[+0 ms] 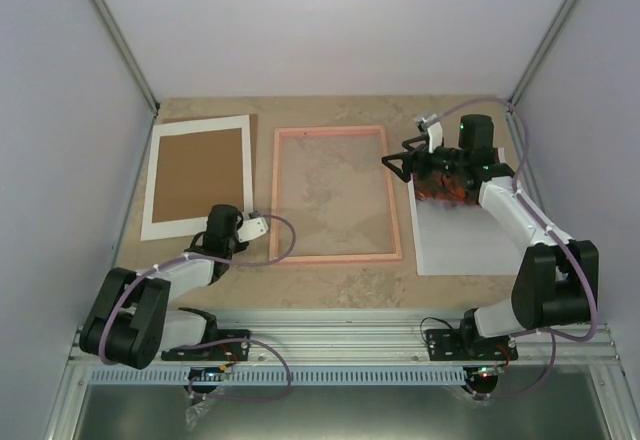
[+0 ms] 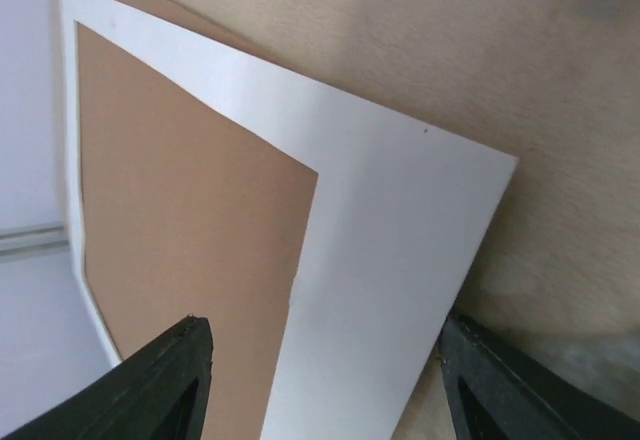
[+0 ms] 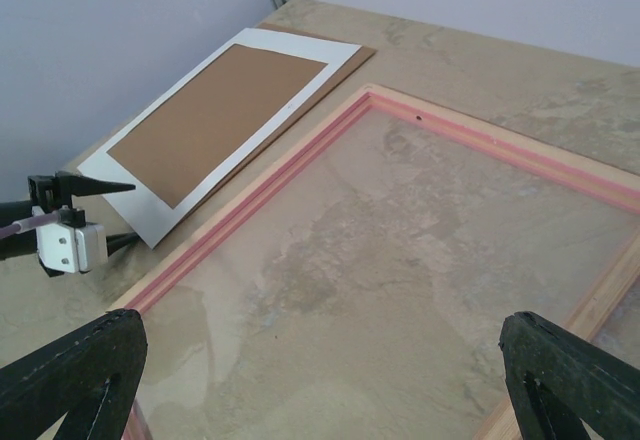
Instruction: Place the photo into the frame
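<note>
You have no text, label, brand, number or sign to read in any view: none shows on the frame (image 1: 336,257) mid-worktop, the photo (image 1: 455,245) by the right edge, or the white-bordered sheet (image 1: 160,222) by the left edge.

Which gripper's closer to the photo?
Right. The right gripper hovers by the far-left corner of the photo; the left gripper sits across the frame, at the white-bordered sheet.

I see a mottled beige stone-look desk (image 1: 335,282), boxed in by plain grey-white walls (image 1: 330,20) with aluminium corner posts (image 1: 112,32), evenly lit.
</note>
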